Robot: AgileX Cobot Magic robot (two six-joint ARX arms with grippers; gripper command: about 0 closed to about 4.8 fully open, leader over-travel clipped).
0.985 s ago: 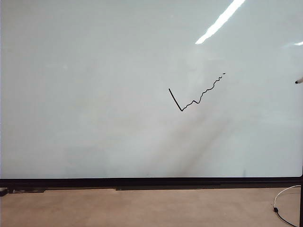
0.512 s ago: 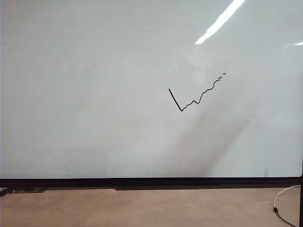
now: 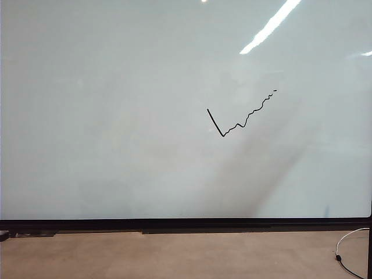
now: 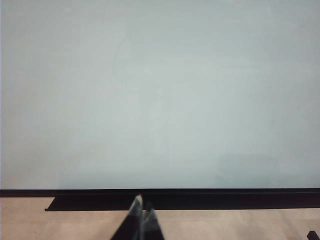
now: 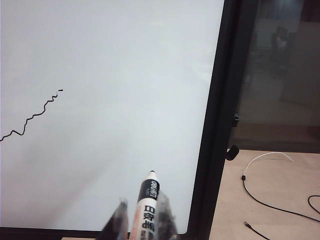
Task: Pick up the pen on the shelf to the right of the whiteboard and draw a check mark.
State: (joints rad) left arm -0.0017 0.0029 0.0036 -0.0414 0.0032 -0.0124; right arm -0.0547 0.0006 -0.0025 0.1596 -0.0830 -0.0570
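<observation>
Nearest in the right wrist view: right claw clamped on the pen, dark tip pointing up and away, clear of the whiteboard and close to its black right-hand frame. No contact between tip and glass visible.

In the left wrist view: left claw pinched shut on nothing, hanging low before the whiteboard's bottom frame, well short of the panel.

Farther off, on the whiteboard itself: the check mark, short straight down-stroke joined to a longer wavy up-stroke with a small detached dash at its upper end, right of the whiteboard's middle. Upper end of that stroke also caught in the right wrist view, off to the side of the pen.

Change over the last second: a second back, pen tip showing at the whiteboard's right edge in the exterior view; now gone from that view altogether, neither arm visible there. Mark itself unaltered across the frames.

Judged meaning: drawing finished, pen lifted off and carried away toward the right edge of the whiteboard. Probably only returning the pen to its shelf left, if anything; shelf not in view.
</observation>
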